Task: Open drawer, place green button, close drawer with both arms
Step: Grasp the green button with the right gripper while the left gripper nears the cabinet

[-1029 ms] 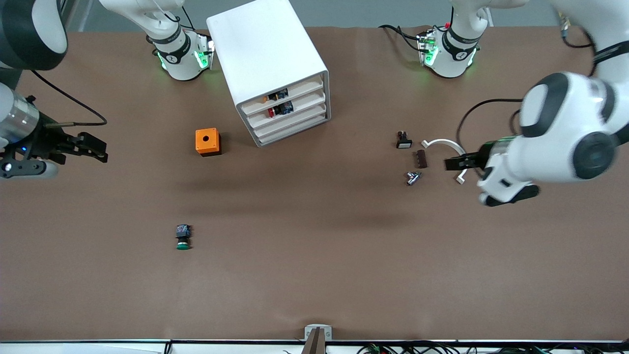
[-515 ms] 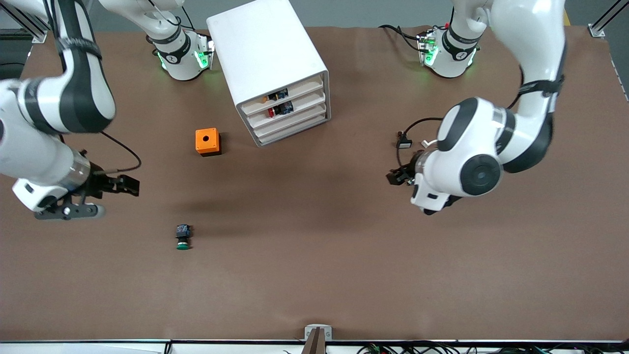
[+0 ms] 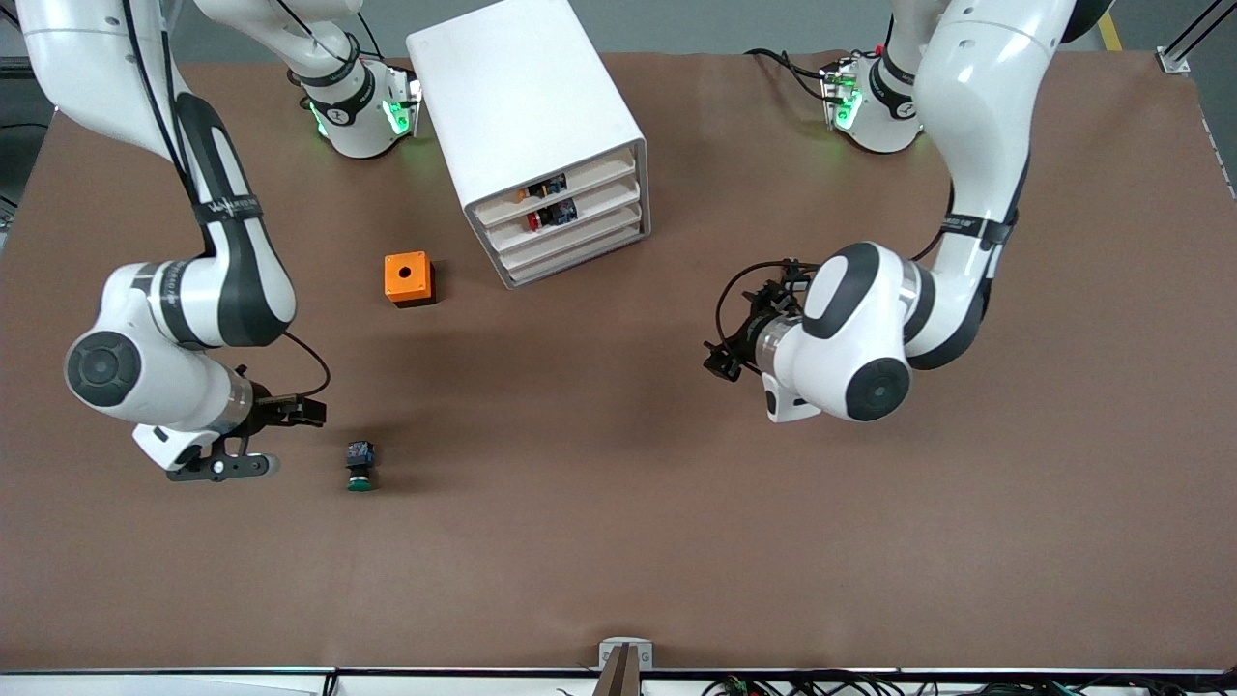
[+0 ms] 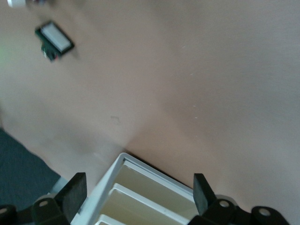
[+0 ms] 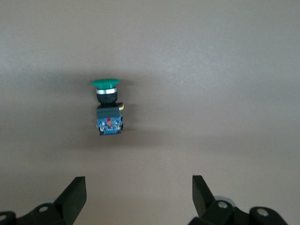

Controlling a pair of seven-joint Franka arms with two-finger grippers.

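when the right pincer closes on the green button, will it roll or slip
The button lies on its side, and its round green cap suggests it could roll if nudged. Its blocky black-blue body likely gives flatter faces to grip. The right pincer is open, wider than the button, so clamping looks feasible.

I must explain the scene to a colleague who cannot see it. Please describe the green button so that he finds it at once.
Start at the white cabinet, then go to the orange box beside it, toward the right arm's end. The button lies alone on the brown table, nearer to the front camera than that box, beside the right tool. Only it has a round green cap on a black-blue body.
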